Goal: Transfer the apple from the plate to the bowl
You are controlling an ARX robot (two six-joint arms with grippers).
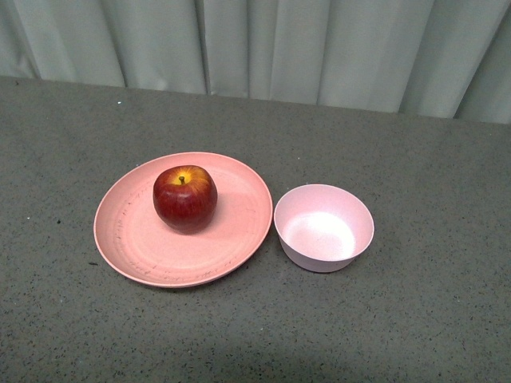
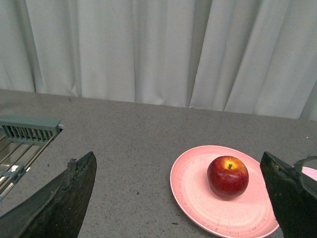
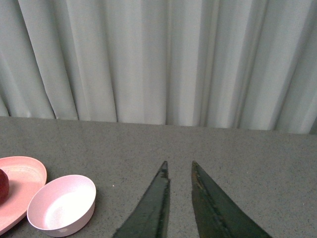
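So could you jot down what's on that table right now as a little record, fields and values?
apple: dark red, stem up, sitting on the plate
plate: wide, salmon pink, on the grey table
bowl: pale pink, empty, close beside the plate on the robot's right
left gripper: open, holding nothing
right gripper: fingers close together, holding nothing
task state: apple not yet in the bowl

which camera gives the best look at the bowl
Front view: the bowl sits whole, near the middle, its empty inside visible. The right wrist view shows it whole but near the frame's edge; the left wrist view shows only a pale sliver.
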